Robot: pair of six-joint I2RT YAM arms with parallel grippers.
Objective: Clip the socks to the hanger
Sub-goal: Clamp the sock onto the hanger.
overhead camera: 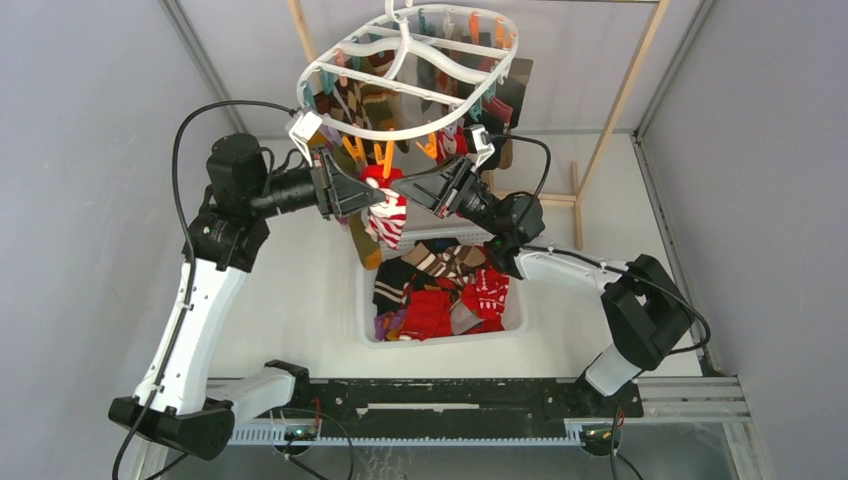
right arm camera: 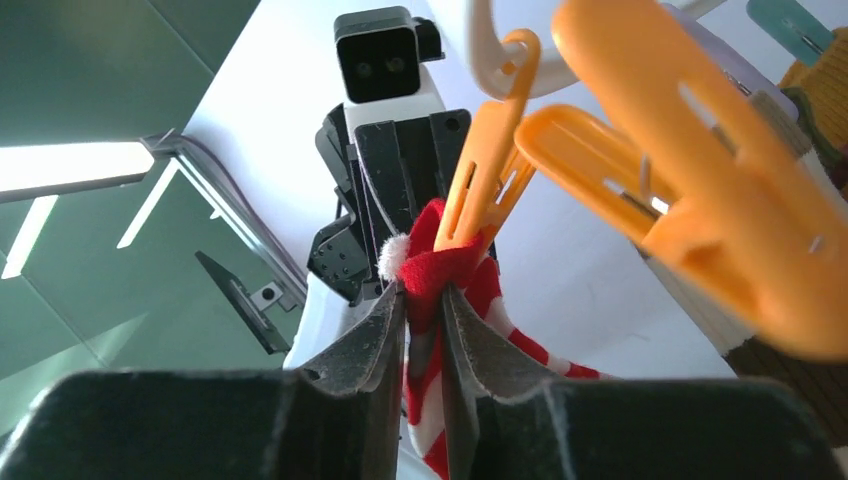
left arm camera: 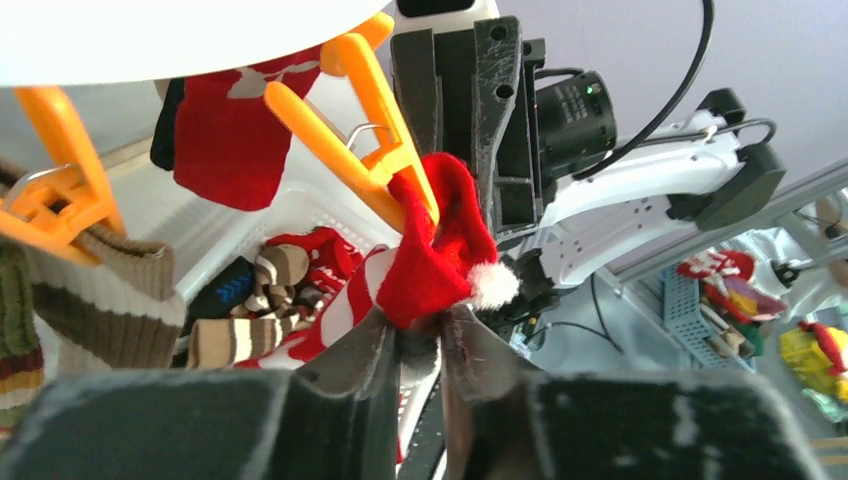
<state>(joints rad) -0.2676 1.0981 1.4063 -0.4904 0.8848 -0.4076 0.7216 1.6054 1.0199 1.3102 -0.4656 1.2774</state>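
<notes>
Top external view: the hanger (overhead camera: 400, 134) hangs above the far edge of the table (overhead camera: 290, 300), most of its rim clips already bearing socks. Just below its near rim, the left gripper (overhead camera: 368, 197) and right gripper (overhead camera: 408, 190) meet at a red-and-white striped sock (overhead camera: 388, 222). A white basket (overhead camera: 440, 338) at the table's middle holds many socks not yet hung. Left wrist view: the left gripper (left arm camera: 420, 325) has its fingers pinched together on the sock (left arm camera: 435, 260), whose top edge sits in an orange clip (left arm camera: 375, 140). Right wrist view: the right gripper (right arm camera: 425, 300) has its fingers close on either side of the sock (right arm camera: 445, 270); whether they grip it cannot be told. The clip (right arm camera: 490, 170) appears to bite the fabric, so this sock seems nearly hung.
</notes>
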